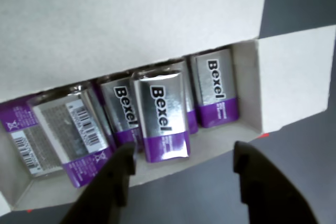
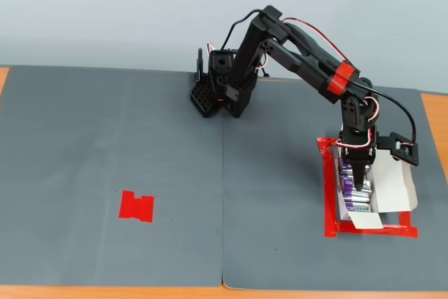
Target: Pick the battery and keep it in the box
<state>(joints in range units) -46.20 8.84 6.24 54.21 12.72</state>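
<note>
- Gripper [image 1: 184, 163] open, dark fingers [image 1: 118, 174] spread apart with nothing between them, poised just over the box [image 1: 131, 30] in the wrist view.
- Battery [image 1: 161, 115] upright inside the box, nearest the fingers, "Bexel" lettering facing the camera, purple end down.
- More like cells [image 1: 214, 85] packed beside it in the box, touching one another; leftmost ones tilted, barcode side out.
- Box flaps folded out, one at right, one large above.
- In the fixed view, box [image 2: 393, 188] inside a red tape frame [image 2: 327, 194] on the grey mat [image 2: 105, 145].
- Red tape patch [image 2: 136, 206] well apart from the box, far left.
</note>
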